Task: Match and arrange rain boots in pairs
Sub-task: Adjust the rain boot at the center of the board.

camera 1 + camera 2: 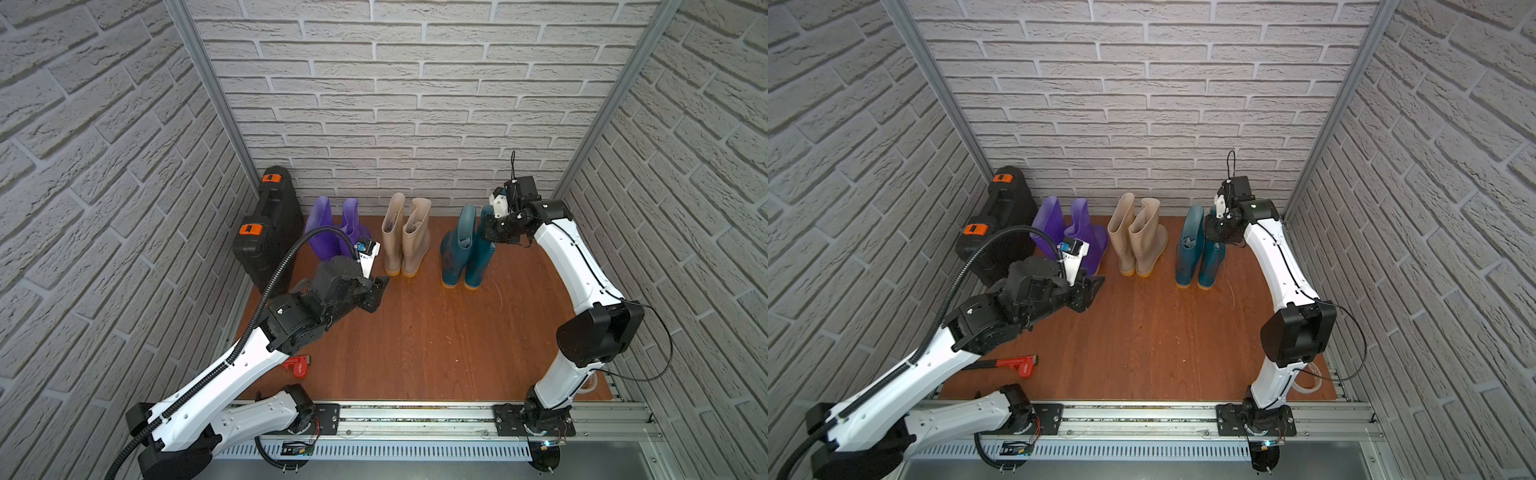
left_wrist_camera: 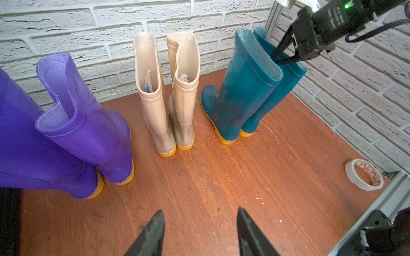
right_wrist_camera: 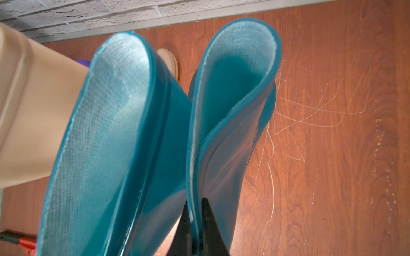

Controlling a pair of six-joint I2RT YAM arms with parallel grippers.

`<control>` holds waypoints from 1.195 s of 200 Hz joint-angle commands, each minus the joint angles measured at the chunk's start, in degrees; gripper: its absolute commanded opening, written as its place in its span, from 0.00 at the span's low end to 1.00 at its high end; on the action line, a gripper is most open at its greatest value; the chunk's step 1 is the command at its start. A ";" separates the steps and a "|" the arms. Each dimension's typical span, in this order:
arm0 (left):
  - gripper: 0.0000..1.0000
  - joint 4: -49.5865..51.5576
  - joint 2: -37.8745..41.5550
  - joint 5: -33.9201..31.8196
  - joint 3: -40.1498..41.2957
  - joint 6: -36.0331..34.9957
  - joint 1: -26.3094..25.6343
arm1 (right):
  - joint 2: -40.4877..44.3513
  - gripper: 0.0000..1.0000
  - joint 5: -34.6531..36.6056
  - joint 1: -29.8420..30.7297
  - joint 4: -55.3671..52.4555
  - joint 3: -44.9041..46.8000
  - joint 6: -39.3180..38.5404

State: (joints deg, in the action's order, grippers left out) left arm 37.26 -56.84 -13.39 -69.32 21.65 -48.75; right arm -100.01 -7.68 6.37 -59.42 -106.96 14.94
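Note:
Three pairs of rain boots stand upright in a row along the back wall in both top views: purple [image 1: 328,232], beige [image 1: 405,237] and dark teal [image 1: 457,249]. My right gripper [image 3: 195,201] is shut on the top rim of the right-hand teal boot [image 3: 233,88], both fingers outside the shaft, pinching its walls together. That boot stands on the floor, touching its twin [image 3: 111,133]. My left gripper [image 2: 200,210] hangs open over bare floor in front of the purple and beige boots, with nothing between its fingers.
A black hard case [image 1: 270,232] with orange latches leans at the back left. A red pipe wrench [image 1: 1017,363] lies near the front left under my left arm. A tape roll [image 2: 363,175] sits by the right wall. Brick walls enclose three sides.

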 commanded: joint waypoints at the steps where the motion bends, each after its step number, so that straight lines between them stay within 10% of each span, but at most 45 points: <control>1: 0.53 -3.12 0.25 0.00 -0.36 -0.40 0.34 | 3.54 0.06 -3.39 0.25 3.56 0.65 1.16; 98: 0.62 -4.26 -1.56 -3.70 -1.79 -2.69 0.45 | 6.91 0.40 -0.83 0.24 2.91 1.44 -0.05; 180: 0.98 -4.77 -4.97 -8.48 -9.75 -12.89 2.89 | 17.02 0.70 3.68 0.13 2.82 6.37 -4.06; 239: 0.98 -3.01 -8.65 -8.91 -17.24 -17.13 5.88 | 25.02 1.00 3.08 0.13 7.17 15.81 -5.50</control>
State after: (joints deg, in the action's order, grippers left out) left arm 35.22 -64.60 -21.39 -83.50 7.01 -43.99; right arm -78.87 -5.17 6.48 -56.73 -94.67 10.13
